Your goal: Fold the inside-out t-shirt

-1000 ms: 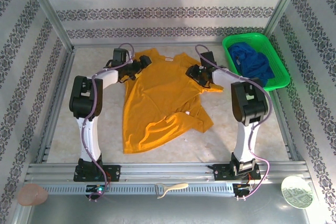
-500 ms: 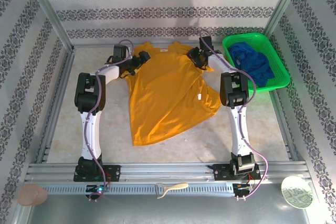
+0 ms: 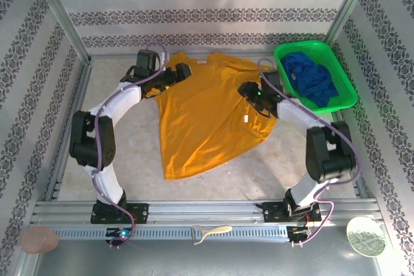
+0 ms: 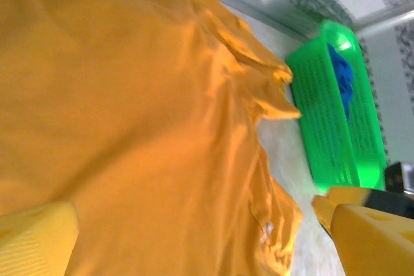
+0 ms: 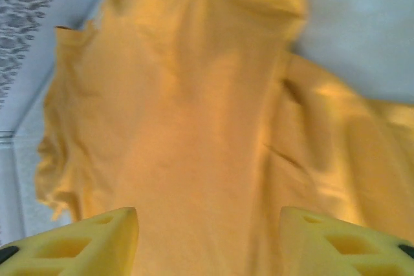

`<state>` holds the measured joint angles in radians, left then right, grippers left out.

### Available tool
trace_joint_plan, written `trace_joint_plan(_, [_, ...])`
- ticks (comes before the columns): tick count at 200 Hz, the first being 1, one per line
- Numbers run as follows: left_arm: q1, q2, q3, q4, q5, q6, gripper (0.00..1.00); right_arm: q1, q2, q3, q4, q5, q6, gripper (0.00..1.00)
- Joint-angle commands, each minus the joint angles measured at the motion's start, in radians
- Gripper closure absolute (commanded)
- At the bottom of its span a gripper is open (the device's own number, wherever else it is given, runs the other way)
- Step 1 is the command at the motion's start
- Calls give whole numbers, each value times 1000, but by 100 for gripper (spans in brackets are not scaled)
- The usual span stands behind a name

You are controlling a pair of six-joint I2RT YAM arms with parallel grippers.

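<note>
**Q:** How do the two arms stand?

**A:** In the top view, the left arm bends its elbow out toward 9 o'clock and reaches in toward 12. The left gripper [image 3: 183,71] is over the shirt's shoulder edge. In its wrist view, the left gripper [image 4: 194,218] has its yellow fingers [image 4: 35,237] spread wide, with nothing between them. The right arm bows out toward 3 o'clock and turns back toward the table's centre. The right gripper [image 3: 250,90] is over the cloth, and its own camera shows the right gripper [image 5: 207,224] with jaws apart, holding nothing.

**Q:** Where does the garment lie?

**A:** The mustard-yellow short-sleeved cotton t-shirt [image 3: 207,121] is spread flat on the pale table [image 3: 129,159]. Its collar points to 12 o'clock and its hem to about 7. A white label [image 3: 206,61] shows at the neck. The left gripper sits at the shirt's 11 o'clock corner, the right at its 2 o'clock edge. Cloth fills the view beneath both [image 4: 129,95] [image 5: 194,127].

**Q:** And at 2 o'clock on the table?

**A:** A green plastic basket [image 3: 346,92] holds a deep-blue cloth [image 3: 310,75], apart from the shirt.
</note>
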<state>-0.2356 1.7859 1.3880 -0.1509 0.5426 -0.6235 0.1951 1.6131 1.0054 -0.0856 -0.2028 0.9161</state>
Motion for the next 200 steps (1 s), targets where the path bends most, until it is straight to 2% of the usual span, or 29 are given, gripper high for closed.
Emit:
trace_joint_plan(1, [-80,-59,-91,-104,-102,47,0,-78,-61,-167,-30,104,-53,38])
trace_joint_plan(32, [-113,-75,-186,-7,-120,-12,0,-148,-110,-257,-56,160,-148,37])
trace_joint_plan(76, [-111,109,19,-97,-113,74,0,-164,27,-191,12,105,-198,37])
trace_joint_plan(94, [-109,149,68,-120,-104,89,0,-163,77,-159,19,85,-186,41])
trace_joint_plan(108, [-106,162,76,-118,-98,88,0,-164,103,-150,19,75,-182,53])
trace_joint_plan(117, [-101,158,67,-99,-94,79,0,-164,101,-159,21,68,-180,77])
trace_joint_plan(124, [-98,154,55,-80,-90,68,0,-164,88,-171,19,65,-178,99])
trace_joint_plan(127, [-97,150,49,-72,-89,63,0,-165,79,-179,18,64,-176,100])
trace_joint_plan(139, [-89,142,33,-53,-85,43,0,-164,14,-222,-4,58,-172,100])
trace_joint_plan(159, [-76,152,31,-42,-77,33,0,-143,-188,-335,-83,65,-135,100])
trace_joint_plan(178, [-66,183,41,-21,-63,32,0,-64,-442,-443,-243,145,-85,100])
trace_joint_plan(200, [-51,263,108,-35,-40,36,0,44,-729,-570,-434,241,57,100])
